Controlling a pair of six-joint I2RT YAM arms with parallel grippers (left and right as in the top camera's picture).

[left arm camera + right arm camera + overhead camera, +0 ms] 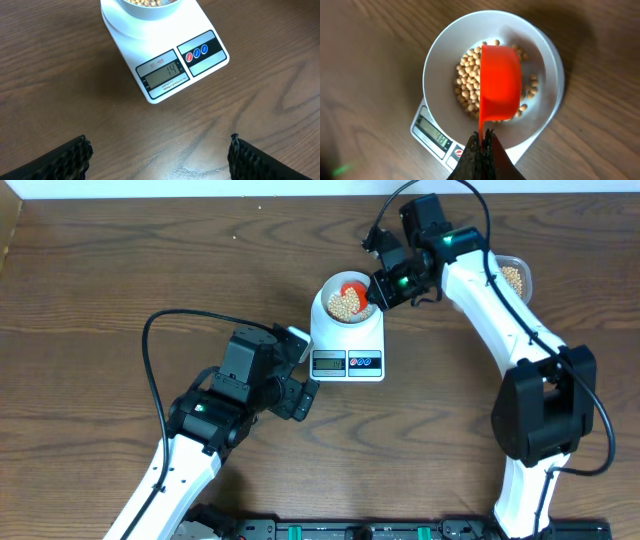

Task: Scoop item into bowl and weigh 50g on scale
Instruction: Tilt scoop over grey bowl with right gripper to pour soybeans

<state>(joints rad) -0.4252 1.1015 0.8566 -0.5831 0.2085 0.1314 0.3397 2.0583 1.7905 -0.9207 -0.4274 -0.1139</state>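
Note:
The white scale [347, 345] carries the pale bowl [325, 308], which holds a layer of tan beans [343, 304]. My right gripper [385, 288] is shut on the thin handle of an orange scoop [356, 288] held over the bowl. In the right wrist view the scoop [500, 82] shows its outer side above the beans [467, 82], inside the bowl's rim [440, 50], with the gripper [484, 137] clamped on the handle. My left gripper [305, 368] stands open and empty just front-left of the scale. Its view shows the scale [165, 65] reading 14 beyond wide-apart fingers [70, 160].
A clear tub [513, 277] of beans stands at the right, partly behind my right arm. Cables loop over the wooden table [120, 270] near both arms. The scale's three round buttons [196, 53] face my left gripper.

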